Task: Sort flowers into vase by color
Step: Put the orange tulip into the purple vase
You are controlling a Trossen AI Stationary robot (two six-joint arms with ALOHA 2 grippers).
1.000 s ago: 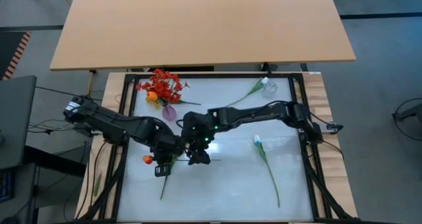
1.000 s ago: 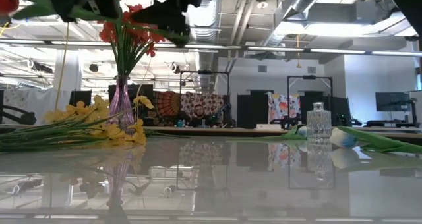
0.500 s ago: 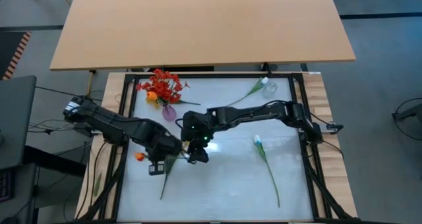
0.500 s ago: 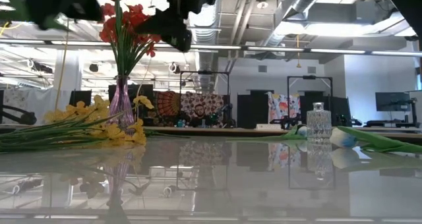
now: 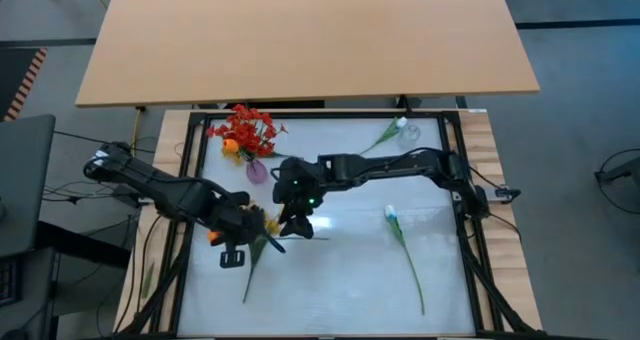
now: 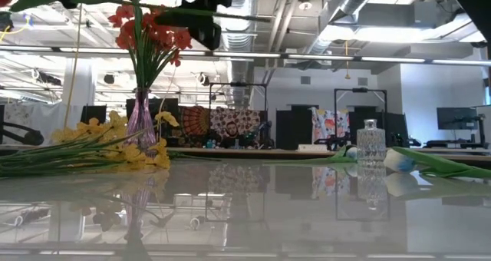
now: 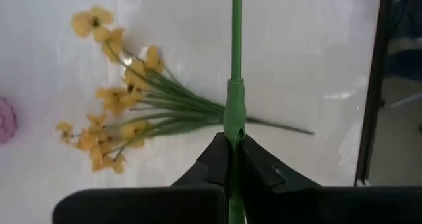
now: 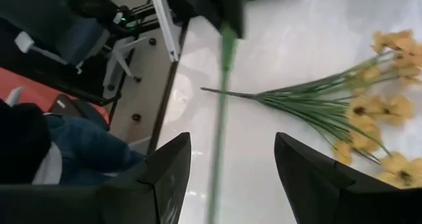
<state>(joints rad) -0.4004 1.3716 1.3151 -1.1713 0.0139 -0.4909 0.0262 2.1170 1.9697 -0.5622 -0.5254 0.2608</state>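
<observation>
Below the purple vase [image 5: 256, 170], overhead, the left gripper [image 5: 240, 242] pinches an orange flower [image 5: 213, 236], its stem running toward the open right gripper [image 5: 290, 223] just beside. At the left wrist, closed fingers [image 7: 214, 163] clamp the green stem [image 7: 235, 66] above the yellow spray [image 7: 125, 112].

Both arms are dark, pretty much black all over, built from chunky rounded segments. The right arm [image 5: 400, 167] has a small green light glowing near its wrist. The left arm [image 5: 165, 190] has a pale grey bit at its base end. The right gripper's fingers [image 8: 165, 178] are broad, matte black wedges.
</observation>
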